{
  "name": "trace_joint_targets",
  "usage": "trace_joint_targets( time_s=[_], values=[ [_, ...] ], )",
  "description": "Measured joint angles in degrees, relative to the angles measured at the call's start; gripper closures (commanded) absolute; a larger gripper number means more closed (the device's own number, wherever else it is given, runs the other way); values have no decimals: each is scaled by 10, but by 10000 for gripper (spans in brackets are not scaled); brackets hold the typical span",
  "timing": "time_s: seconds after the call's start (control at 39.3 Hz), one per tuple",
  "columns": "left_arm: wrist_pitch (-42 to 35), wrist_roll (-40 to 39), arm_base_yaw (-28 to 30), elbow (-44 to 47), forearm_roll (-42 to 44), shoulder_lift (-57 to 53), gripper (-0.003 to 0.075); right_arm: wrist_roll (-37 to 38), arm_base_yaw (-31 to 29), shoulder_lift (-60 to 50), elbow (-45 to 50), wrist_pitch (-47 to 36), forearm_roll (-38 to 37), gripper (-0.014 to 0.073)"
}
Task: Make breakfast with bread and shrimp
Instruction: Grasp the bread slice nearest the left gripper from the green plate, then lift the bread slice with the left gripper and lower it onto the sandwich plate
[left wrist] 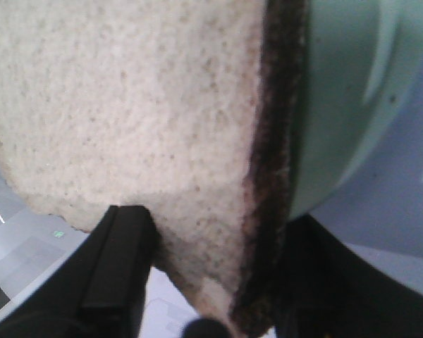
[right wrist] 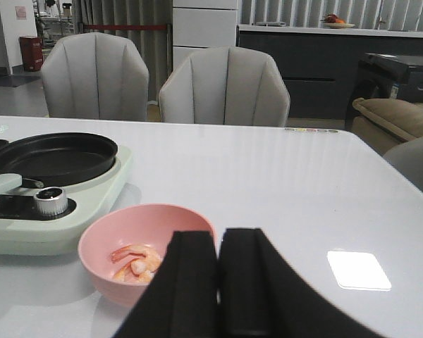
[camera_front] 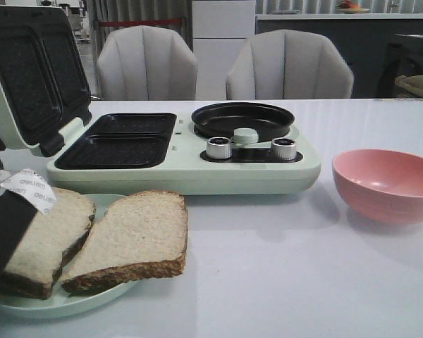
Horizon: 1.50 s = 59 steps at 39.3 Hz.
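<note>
**Soft bread about to be gripped at the plate, shrimp waiting in the bowl**

Speckled beige bread (camera_front: pixel 130 239), two slices, lies on the pale green plate (camera_front: pixel 70 304) at lower left. Left gripper (left wrist: pixel 211 282) is closing around one slice (left wrist: pixel 127 105) at its crust edge; the crumb looks light and easily torn. Right gripper (right wrist: pixel 218 282) rests with fingers together. Pink bowl (right wrist: pixel 106 243) holds the shrimp (right wrist: pixel 135 260), probably slippery.

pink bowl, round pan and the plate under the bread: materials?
Pink bowl: looks like matte plastic or melamine, given its even colour and soft sheen; it could be glazed ceramic.
Round pan: probably non-stick coated metal, since it is uniformly black with a dull gloss.
Plate under the bread: pale green with a smooth, slightly glossy rim, so plastic or ceramic; I cannot tell which.
</note>
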Motion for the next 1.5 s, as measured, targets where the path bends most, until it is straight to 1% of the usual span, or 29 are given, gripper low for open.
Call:
trace_joint_targets(
  time_s=[0.23, 0.43, 0.69, 0.89, 1.07, 1.17, 1.3, 1.5],
  values=[
    [35, -1, -2, 0, -25, -29, 521, 0, 0, 0, 0, 0, 0, 441],
    [54, -1, -32, 0, -45, -92, 587, 0, 0, 0, 0, 0, 0, 441],
    [65, -1, -66, -1, -61, -170, 587, 0, 0, 0, 0, 0, 0, 441],
    [74, -1, -70, -36, -62, -198, 587, 0, 0, 0, 0, 0, 0, 441],
    [44, -1, -68, -80, -39, -193, 587, 0, 0, 0, 0, 0, 0, 441],
    [15, -1, -54, -114, -23, -174, 587, 0, 0, 0, 0, 0, 0, 441],
    [-4, -1, -27, -162, -12, -126, 587, 0, 0, 0, 0, 0, 0, 441],
    [-8, -1, 22, -265, 5, -25, 587, 0, 0, 0, 0, 0, 0, 441]
  ],
)
